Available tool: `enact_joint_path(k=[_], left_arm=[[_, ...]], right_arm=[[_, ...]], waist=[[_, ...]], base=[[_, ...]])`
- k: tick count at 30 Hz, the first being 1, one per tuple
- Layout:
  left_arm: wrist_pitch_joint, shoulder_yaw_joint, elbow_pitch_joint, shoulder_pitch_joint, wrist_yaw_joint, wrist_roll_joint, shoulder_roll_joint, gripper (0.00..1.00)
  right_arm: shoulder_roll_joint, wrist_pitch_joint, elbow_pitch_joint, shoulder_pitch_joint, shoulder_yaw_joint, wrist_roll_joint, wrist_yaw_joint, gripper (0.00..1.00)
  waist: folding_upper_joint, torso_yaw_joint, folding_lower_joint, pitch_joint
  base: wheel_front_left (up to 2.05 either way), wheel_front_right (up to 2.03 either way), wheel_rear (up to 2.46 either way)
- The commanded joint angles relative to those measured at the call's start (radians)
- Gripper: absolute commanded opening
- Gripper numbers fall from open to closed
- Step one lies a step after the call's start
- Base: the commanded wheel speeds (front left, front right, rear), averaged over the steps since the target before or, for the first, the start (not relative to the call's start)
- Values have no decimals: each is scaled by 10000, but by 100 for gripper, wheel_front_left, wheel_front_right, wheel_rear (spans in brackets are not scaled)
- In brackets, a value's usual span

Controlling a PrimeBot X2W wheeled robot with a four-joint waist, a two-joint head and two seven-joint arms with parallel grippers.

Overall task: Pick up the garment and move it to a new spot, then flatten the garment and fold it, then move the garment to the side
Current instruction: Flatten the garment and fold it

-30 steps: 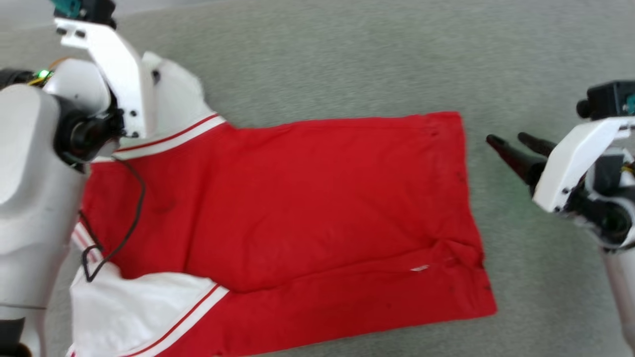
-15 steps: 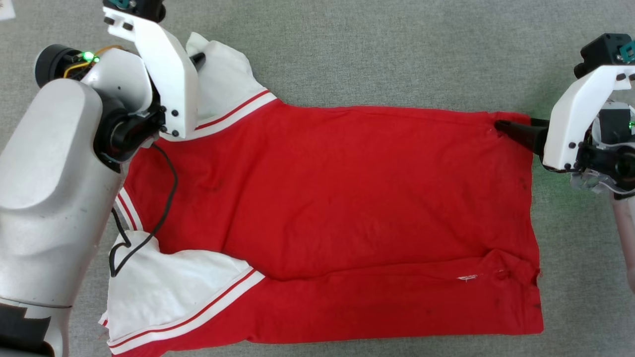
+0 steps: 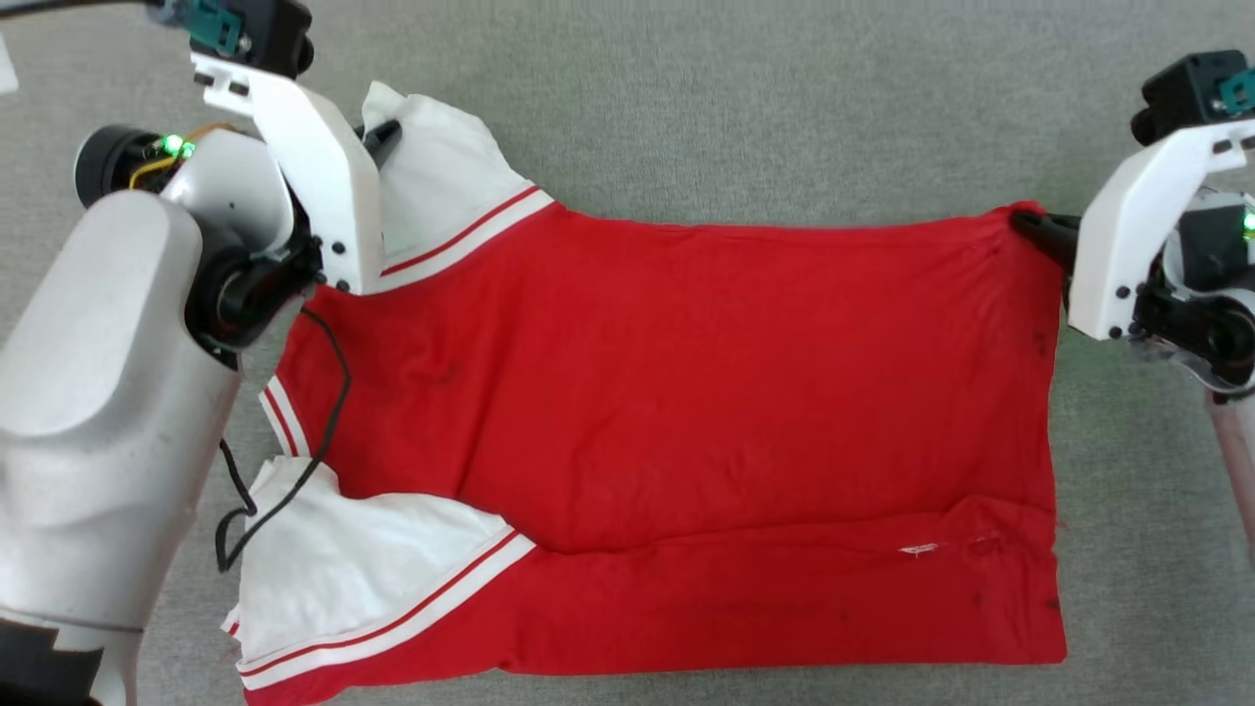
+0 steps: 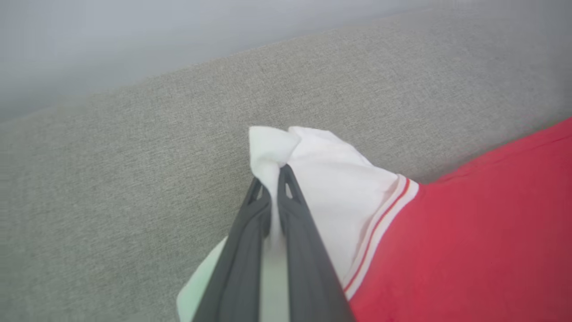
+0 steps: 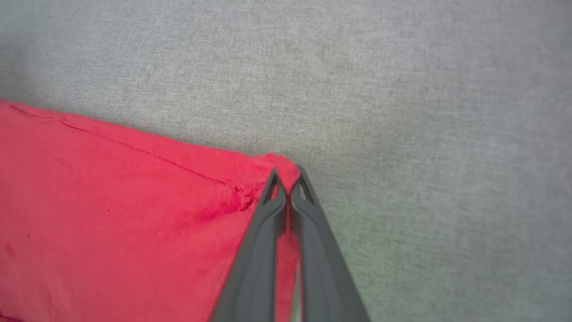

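garment point(image 3: 686, 392) | left pincer point(image 4: 271, 176) pinching white sleeve | right pincer point(image 5: 287, 172) pinching red corner

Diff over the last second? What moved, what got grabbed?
The right gripper, open and clear of the cloth a second ago, moved in to the far right corner of the garment and shut on it. The head view itself also shifted. Unchanged: the left gripper stays clamped on the white sleeve; the garment lies spread on the grey surface.
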Motion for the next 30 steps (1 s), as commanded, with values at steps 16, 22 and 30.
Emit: enact_joint_path(k=[16, 22, 30], left_arm=[[-1889, 763, -2219, 4238, 1240, -428, 561, 0], [-2242, 698, -2882, 6183, 1901, -584, 402, 0], [-2715, 681, -2634, 8049, 2228, -1110, -13, 0]], right_arm=[[-402, -1605, -1474, 2940, -314, 75, -3, 0], [-261, -2524, -1816, 4342, -458, 143, -3, 0], [19, -3587, -1799, 6126, -771, 369, -3, 0]], waist=[[0, 487, 0, -1893], [0, 612, 0, -2222], [0, 565, 0, -2614]], base=[[0, 0, 0], [0, 0, 0], [0, 0, 0]])
